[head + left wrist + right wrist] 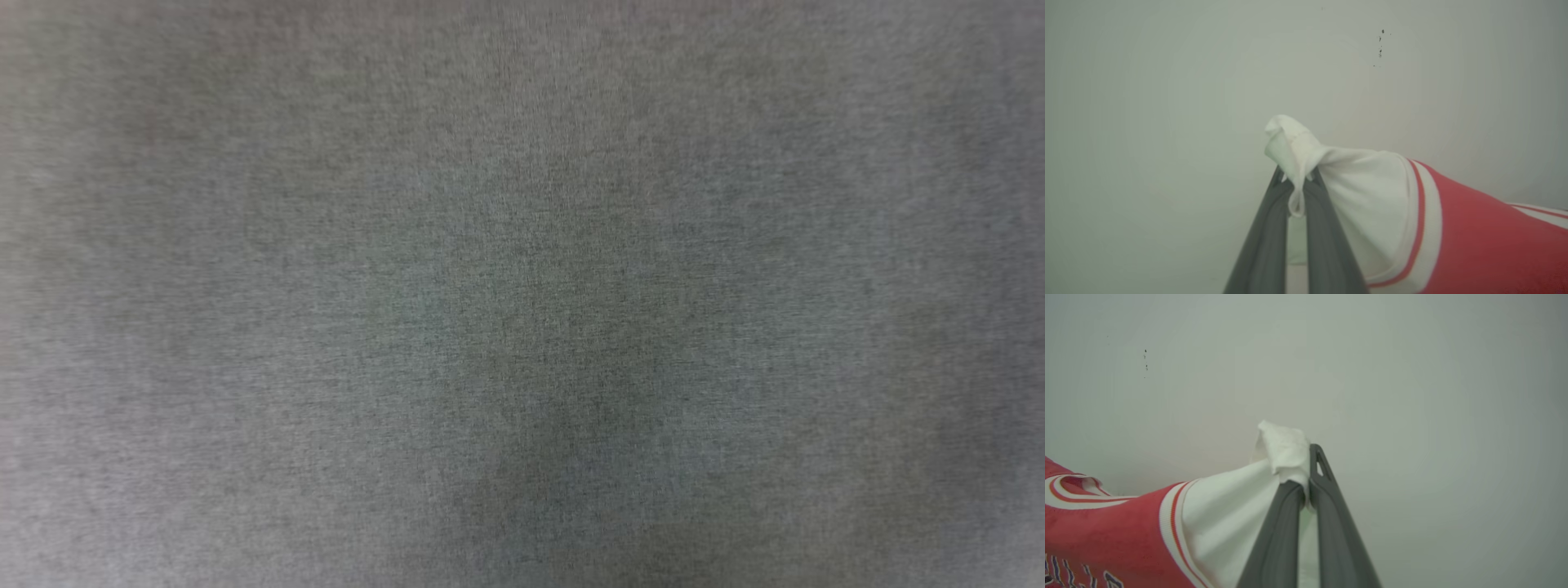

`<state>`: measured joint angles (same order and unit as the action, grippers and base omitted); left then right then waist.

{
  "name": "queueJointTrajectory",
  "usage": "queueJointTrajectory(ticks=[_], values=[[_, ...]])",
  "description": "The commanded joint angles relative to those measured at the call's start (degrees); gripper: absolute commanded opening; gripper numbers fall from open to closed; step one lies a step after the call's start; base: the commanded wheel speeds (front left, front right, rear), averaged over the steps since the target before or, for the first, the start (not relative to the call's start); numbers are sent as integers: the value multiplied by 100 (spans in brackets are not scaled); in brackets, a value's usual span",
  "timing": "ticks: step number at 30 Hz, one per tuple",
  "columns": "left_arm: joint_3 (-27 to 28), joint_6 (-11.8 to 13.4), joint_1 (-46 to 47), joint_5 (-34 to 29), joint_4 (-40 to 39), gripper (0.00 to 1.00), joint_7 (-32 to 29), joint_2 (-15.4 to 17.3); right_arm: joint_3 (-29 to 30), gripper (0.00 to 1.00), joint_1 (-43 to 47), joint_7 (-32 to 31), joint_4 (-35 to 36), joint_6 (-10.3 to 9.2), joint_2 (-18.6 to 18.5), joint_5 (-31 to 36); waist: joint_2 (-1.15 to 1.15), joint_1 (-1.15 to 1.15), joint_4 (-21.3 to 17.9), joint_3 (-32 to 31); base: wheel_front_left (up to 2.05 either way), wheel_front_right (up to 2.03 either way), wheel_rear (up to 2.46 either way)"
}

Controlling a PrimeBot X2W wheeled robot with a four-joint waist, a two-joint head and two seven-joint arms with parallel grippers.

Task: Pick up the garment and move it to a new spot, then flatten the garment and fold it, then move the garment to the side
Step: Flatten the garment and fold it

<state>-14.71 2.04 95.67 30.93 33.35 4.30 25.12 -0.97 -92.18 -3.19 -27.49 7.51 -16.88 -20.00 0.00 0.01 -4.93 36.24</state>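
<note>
In the left wrist view my left gripper (1297, 179) is shut on a bunched white corner of the garment (1453, 228), whose red body and striped trim stretch off to the lower right. My right gripper (1306, 473) is likewise shut on a white corner of the garment (1118, 535), which runs to the lower left in the right wrist view, where parts of black white-outlined letters show at the bottom edge. Both held corners poke out beyond the fingertips. The cloth hangs taut between the two grips, lifted high above the table.
A plain pale grey-green surface (1167, 102) lies behind both grippers, with a few small dark specks (1380, 47). The head view holds a blurred grey woven texture (522, 294), the table top.
</note>
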Motion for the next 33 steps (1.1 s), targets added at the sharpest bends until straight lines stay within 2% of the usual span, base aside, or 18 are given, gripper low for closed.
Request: queueJointTrajectory(ticks=[1, 10, 16, 24, 33], values=[[4, -6, 71, 23, 41, 0, 37, 0, -28, 0, -110, 33, -47, -5, 26, -12, 0, -1, -31, 213, 0, 0, 0], [-31, -215, -194, 218, 749, 0, 225, -196, -543, 0, -296, 260, -801, -5, 192, -232, 0, -1, 57, 528, 0, 0, 0], [-54, -471, -613, 424, 1426, 0, 534, -439, -916, 0, 90, 382, -1539, -5, 198, -415, 0, -1, 128, 368, 0, 0, 0], [-100, -782, -1905, 632, 2063, 0, 962, -725, -1532, 0, 1425, 517, -2074, -4, 129, -913, 0, -1, 207, -504, 0, 0, 0], [-8, -897, -4370, 899, 1861, 0, 1089, -928, -2076, 0, 3679, 560, -1803, -4, -88, -1448, 0, -1, 169, -1866, 0, 0, 0]])
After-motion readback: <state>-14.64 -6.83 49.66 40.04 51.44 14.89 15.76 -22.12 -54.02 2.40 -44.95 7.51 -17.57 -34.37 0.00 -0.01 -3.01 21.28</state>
